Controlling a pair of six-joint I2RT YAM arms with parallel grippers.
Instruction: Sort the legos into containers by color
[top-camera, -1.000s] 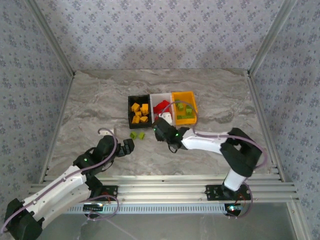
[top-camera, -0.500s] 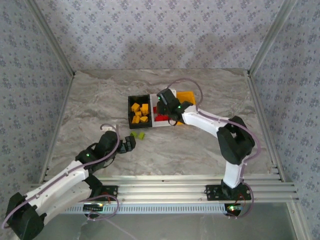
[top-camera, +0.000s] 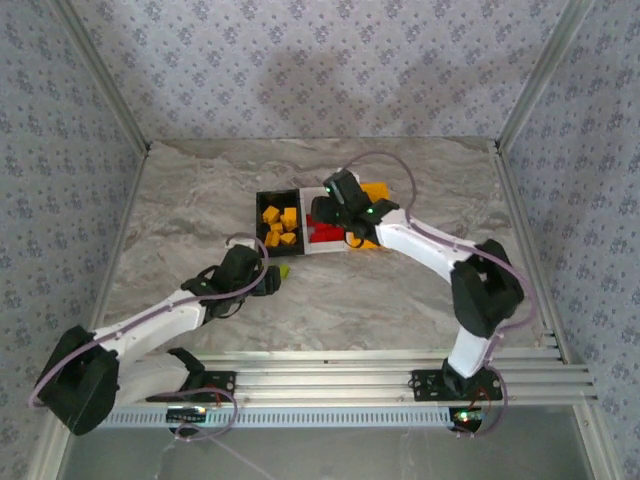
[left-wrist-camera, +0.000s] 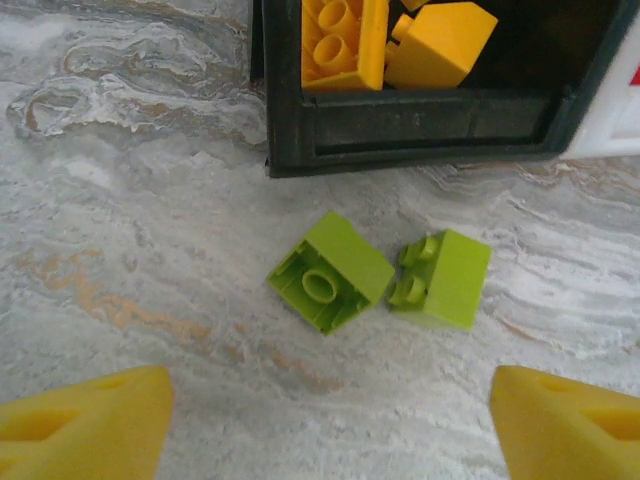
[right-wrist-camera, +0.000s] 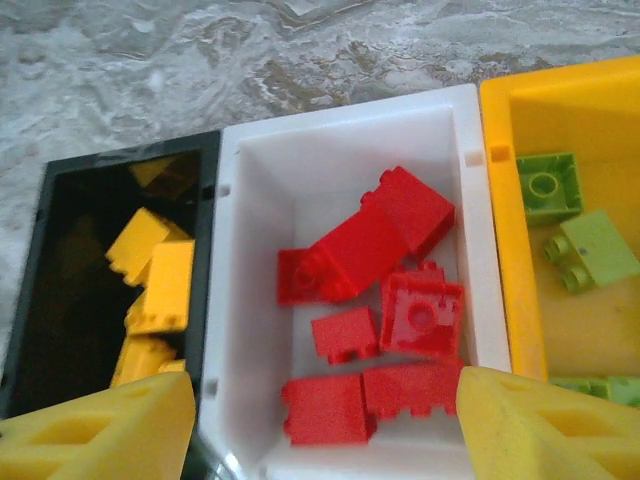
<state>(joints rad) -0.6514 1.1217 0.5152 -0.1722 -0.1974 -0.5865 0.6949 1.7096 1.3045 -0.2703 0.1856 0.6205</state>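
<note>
Marbled grey table (top-camera: 420, 170) lies under both of your arms, with patterned walls (top-camera: 300, 60) behind it. Three bins stand side by side at the centre of the top view.

The black bin (right-wrist-camera: 30, 300) is at the left of the row and holds the yellow-orange bricks (right-wrist-camera: 150, 270). The white bin (right-wrist-camera: 300, 170) is in the middle with the red bricks (right-wrist-camera: 365, 240) piled inside. The orange-yellow bin (right-wrist-camera: 505, 250) is at the right, and it holds several green bricks (right-wrist-camera: 545, 185).

Your right gripper (right-wrist-camera: 325, 430) hangs over the white bin. Its jaws are spread wide with nothing between them, and one yellow pad (right-wrist-camera: 100, 430) sits in each lower corner of its wrist view.

Two loose lime bricks (left-wrist-camera: 332, 270) lie on the table just below the black bin's front wall, at the centre of the left wrist view. One lies on its side with its hollow underside towards your left gripper; the other (left-wrist-camera: 443, 277) lies on its side with its studs towards the first, and they seem to touch.

Your left gripper (left-wrist-camera: 330, 440) is low over the table near this pair. Its jaws are open and empty, and the pads (left-wrist-camera: 570, 430) stand well to either side.
</note>
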